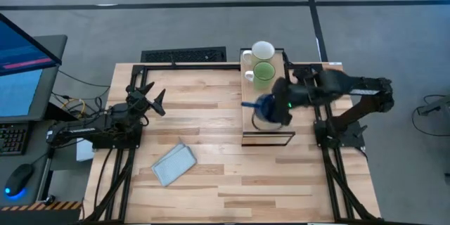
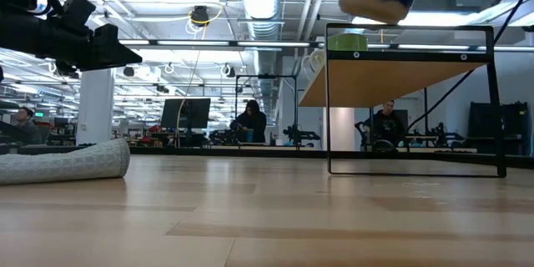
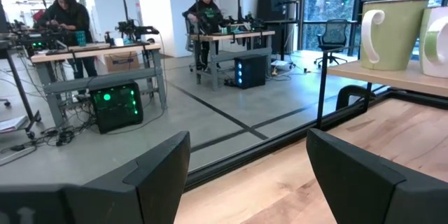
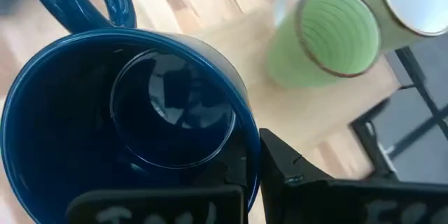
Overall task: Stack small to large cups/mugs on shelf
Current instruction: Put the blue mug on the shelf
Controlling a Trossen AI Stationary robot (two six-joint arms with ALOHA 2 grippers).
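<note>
The right gripper point(image 4: 252, 175) pinched the rim of the blue mug point(image 4: 126, 119), holding it in the air above the shelf point(image 1: 247, 123), near the green mug point(image 1: 264, 72) and white mug point(image 1: 262, 50) standing there. The left gripper point(image 1: 156, 103) hung wide open over the table point(image 1: 211, 176), well apart.

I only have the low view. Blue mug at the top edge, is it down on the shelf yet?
Observer: No. In the right wrist view the right gripper is shut on the blue mug rim, shelf boards showing beyond it.
Operator: Which mugs are already placed?
Observer: High view: white mug at the far end, green mug right beside it.
Operator: Left arm?
Observer: Left gripper open, parked at the table's left side, away from the shelf.
</note>
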